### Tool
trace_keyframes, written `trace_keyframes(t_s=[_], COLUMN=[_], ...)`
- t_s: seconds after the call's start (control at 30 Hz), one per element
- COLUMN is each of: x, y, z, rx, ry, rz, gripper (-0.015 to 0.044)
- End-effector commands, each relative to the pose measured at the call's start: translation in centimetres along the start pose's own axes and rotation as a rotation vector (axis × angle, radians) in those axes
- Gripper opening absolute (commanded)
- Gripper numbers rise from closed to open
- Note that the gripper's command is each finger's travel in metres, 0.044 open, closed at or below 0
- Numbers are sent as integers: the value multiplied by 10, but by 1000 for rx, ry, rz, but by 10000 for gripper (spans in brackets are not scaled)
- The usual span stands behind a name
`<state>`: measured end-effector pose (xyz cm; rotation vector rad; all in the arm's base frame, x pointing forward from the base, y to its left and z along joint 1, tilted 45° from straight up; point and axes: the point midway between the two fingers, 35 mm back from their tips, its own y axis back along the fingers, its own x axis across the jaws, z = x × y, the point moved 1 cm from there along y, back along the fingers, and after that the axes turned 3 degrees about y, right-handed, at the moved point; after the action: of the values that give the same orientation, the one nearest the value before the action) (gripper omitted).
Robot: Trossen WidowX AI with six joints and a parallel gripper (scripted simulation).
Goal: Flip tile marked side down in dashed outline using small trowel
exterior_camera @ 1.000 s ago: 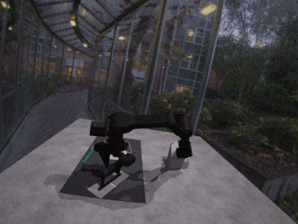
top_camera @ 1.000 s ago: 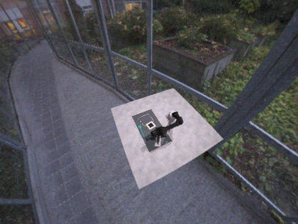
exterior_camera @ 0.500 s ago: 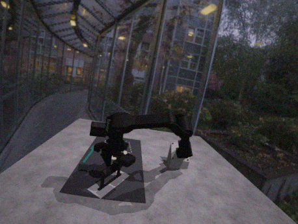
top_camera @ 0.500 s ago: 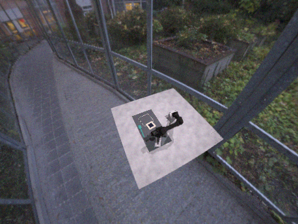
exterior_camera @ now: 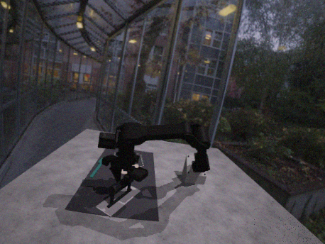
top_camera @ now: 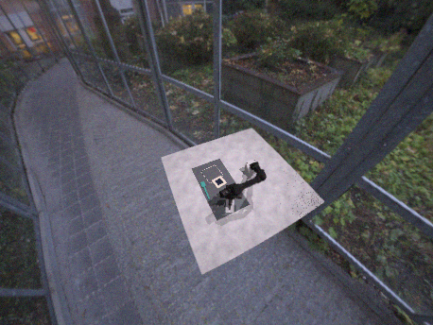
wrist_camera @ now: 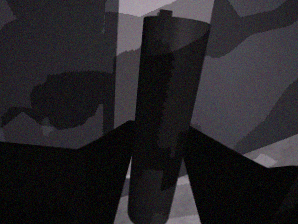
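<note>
My gripper (top_camera: 231, 204) (exterior_camera: 120, 196) (wrist_camera: 158, 129) is low over the near end of the dark mat (top_camera: 198, 171) (exterior_camera: 150, 202). It is shut on the trowel's handle (wrist_camera: 167, 95), a dark round bar between the fingers. The trowel's blade cannot be told apart here. The tile (top_camera: 218, 181) lies on the mat, a dark square in a cream border facing up. In the exterior view the arm hides most of it. The dashed outline (top_camera: 219, 171) (exterior_camera: 142, 161) is at the mat's far end, beside the tile.
A teal tool (top_camera: 207, 192) (exterior_camera: 96, 169) lies along the mat's left side. A pale rectangle (exterior_camera: 106, 209) lies under the gripper at the mat's near end. The arm's base (top_camera: 256, 167) (exterior_camera: 201, 161) stands right of the mat on the pale table (top_camera: 189, 227) (exterior_camera: 213, 213).
</note>
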<state>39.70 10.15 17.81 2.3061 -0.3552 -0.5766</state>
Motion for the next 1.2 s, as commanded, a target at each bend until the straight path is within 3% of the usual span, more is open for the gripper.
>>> trace_keyframes(t_s=[0.0,0.27,0.47,1.07,1.17], x=[0,0,0,0,-1], y=[0,0,0,0,21], z=[0,0,0,0,0], rx=[0,0,0,0,-1], ry=[82,145,145,145,145], rz=[0,0,0,0,0], gripper=[130,130,270,270,270])
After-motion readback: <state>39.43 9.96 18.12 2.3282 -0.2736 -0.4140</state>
